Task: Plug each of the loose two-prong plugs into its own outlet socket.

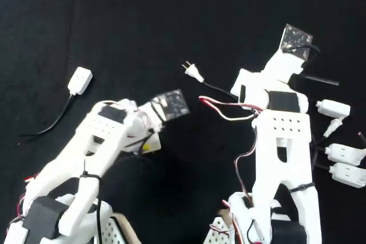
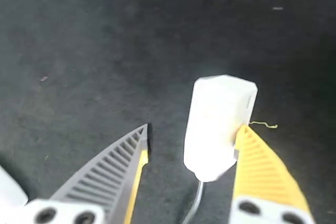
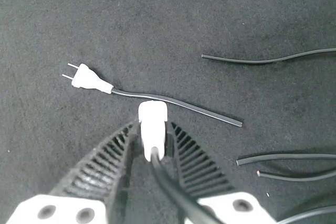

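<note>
My right gripper (image 3: 152, 127) is shut on a small white plug (image 3: 152, 116) whose black cable runs back between the fingers; its prongs are hidden. Just beyond it a loose two-prong plug (image 3: 86, 78) lies flat on the black table (image 1: 193, 71), prongs pointing away from its cable. My left gripper (image 2: 194, 129) stands open around a white outlet socket (image 2: 218, 121). The socket touches the yellow finger (image 2: 260, 166), with a gap to the other finger (image 2: 126, 166).
Another white socket (image 1: 80, 80) with a black cable lies at the far left. Several white sockets and plugs (image 1: 333, 108) (image 1: 345, 154) sit along the table's right edge. Loose black cable pieces (image 3: 268, 59) (image 3: 286, 157) lie near the right gripper.
</note>
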Motion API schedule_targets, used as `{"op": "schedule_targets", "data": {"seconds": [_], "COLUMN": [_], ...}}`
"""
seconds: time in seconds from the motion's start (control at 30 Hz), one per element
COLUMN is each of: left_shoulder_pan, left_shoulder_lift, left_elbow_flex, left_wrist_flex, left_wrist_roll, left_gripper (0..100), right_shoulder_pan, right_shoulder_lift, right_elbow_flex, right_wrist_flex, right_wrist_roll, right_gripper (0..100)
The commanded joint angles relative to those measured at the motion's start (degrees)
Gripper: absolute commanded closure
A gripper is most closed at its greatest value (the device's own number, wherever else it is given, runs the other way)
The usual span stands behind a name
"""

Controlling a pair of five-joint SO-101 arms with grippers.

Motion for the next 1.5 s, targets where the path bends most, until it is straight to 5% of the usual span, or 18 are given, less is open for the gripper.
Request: {"op": "schedule_targets", "data": {"seconds": [0.0,0.3,0.53,0.77,0.9,1.47], "left_shoulder_pan": [-3.56,-3.82,-3.65,2.24,-0.48,-2.68], "left_shoulder_lift": [-1.67,-5.1,-29.27,-48.44,-43.16,-2.9], "left_elbow_flex": [-3.3,-3.56,1.19,24.75,23.16,0.75], "left_wrist_flex": [-1.93,3.16,11.96,1.58,1.85,-1.85], "left_wrist_roll": [0.26,0.62,6.07,-0.35,-0.97,-4.48], "left_gripper": [74,74,74,74,67,69], "right_shoulder_pan": [0.44,0.44,0.44,0.44,0.44,0.44], "right_shoulder_lift": [0.04,0.04,0.04,0.04,0.04,0.04], "right_elbow_flex": [-2.51,-1.98,-1.89,-1.71,-1.71,-1.71], "right_wrist_flex": [0.35,-0.09,-0.09,-0.09,-0.09,-0.09], "right_wrist_roll": [0.26,0.26,0.26,0.26,0.26,0.26], "right_gripper": [98.6,98.6,98.6,98.6,98.6,98.6]}}
